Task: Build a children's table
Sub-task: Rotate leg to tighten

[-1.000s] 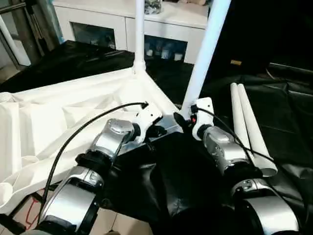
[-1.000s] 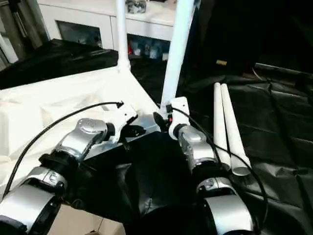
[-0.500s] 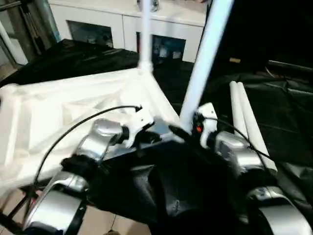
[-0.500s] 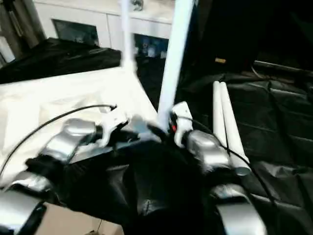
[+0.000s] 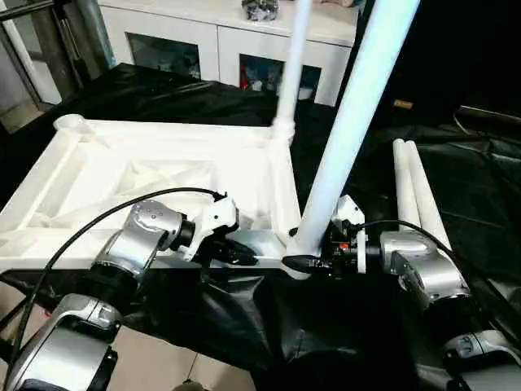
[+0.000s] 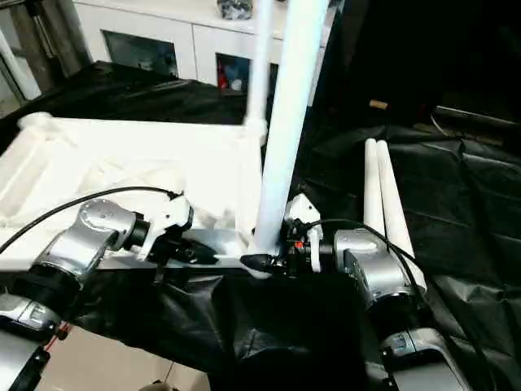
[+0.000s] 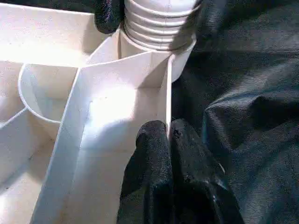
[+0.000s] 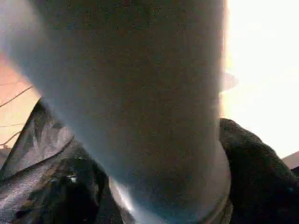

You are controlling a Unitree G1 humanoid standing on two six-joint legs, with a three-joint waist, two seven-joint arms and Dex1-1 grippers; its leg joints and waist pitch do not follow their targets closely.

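Observation:
The white tabletop (image 5: 146, 175) lies upside down on the black-draped work table, ribs up. One leg (image 5: 291, 57) stands in its far right corner socket. A second leg (image 5: 358, 122) stands in the near right socket, and my right gripper (image 5: 306, 254) is closed around its base. In the right wrist view this leg (image 8: 140, 93) sits between the black fingers (image 8: 247, 163). My left gripper (image 5: 244, 254) is shut on the tabletop's near rim. The left wrist view shows its fingertips (image 7: 154, 140) pinching that thin wall beside the ribbed leg base (image 7: 159, 23). Two loose legs (image 5: 415, 195) lie to the right.
A white cabinet (image 5: 220, 41) stands behind the work table. The far left corner socket (image 5: 69, 124) is open. Black cloth (image 5: 488, 187) is rumpled at the right and hangs over the near edge, with floor (image 5: 155, 366) below at the left.
The tabletop has turned, and its near rim now runs level across the view. My right forearm has dropped lower and comes at the leg's base from the side. The left gripper keeps its hold.

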